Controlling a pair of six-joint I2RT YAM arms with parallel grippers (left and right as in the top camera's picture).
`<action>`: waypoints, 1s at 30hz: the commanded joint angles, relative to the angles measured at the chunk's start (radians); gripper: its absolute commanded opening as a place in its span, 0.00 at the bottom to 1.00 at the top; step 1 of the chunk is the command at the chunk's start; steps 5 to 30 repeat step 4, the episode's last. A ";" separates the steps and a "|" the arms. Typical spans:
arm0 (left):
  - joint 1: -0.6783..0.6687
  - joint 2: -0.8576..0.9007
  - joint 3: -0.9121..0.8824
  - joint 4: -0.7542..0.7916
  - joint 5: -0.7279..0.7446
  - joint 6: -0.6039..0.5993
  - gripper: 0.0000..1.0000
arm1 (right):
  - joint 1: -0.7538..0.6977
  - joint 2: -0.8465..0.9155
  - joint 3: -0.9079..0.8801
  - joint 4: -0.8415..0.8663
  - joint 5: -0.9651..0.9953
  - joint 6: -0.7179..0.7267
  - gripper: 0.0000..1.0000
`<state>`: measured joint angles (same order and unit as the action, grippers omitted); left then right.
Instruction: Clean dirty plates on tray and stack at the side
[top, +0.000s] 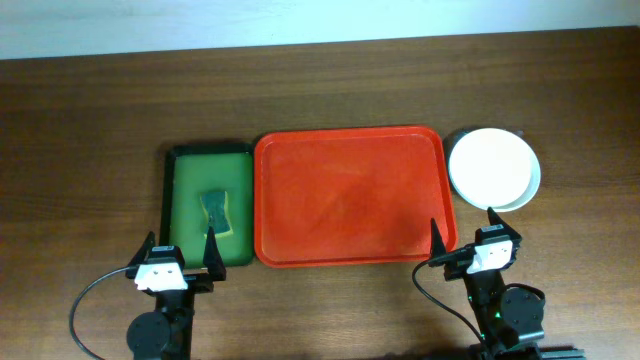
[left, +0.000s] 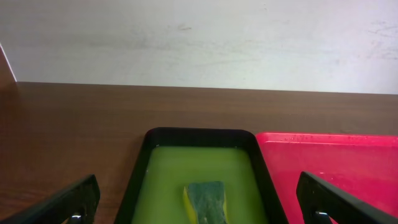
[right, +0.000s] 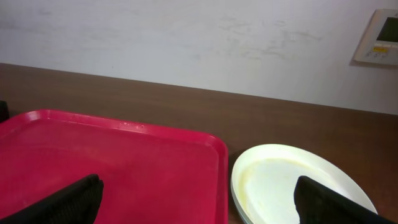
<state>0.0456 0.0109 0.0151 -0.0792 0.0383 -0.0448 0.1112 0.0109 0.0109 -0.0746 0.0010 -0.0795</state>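
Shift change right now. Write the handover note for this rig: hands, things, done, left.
Left hand: open, empty, by the green tray.
Right hand: open, empty, by the red tray's near right corner.
Red tray: no plates on it.
Plates: stacked on the table right of the tray, white one on top; count unclear.
Sponge: in the green tray.
Done: plates off the tray, stacked. Left: likely nothing; check the top plate for residue.

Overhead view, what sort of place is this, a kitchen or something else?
Probably an indoor test bench, not a kitchen: a brown wooden table against a plain white wall, a beige wall-mounted control panel, and a large red plastic tray beside stacked round pale plates.
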 joint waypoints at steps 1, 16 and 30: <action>-0.005 -0.005 -0.006 -0.001 0.007 0.016 0.99 | 0.005 -0.006 -0.005 -0.005 0.011 0.001 0.98; -0.005 -0.005 -0.006 -0.001 0.007 0.016 0.99 | 0.005 -0.006 -0.005 -0.005 0.011 0.001 0.98; -0.005 -0.005 -0.006 -0.001 0.007 0.016 0.99 | 0.005 -0.006 -0.005 -0.005 0.011 0.001 0.98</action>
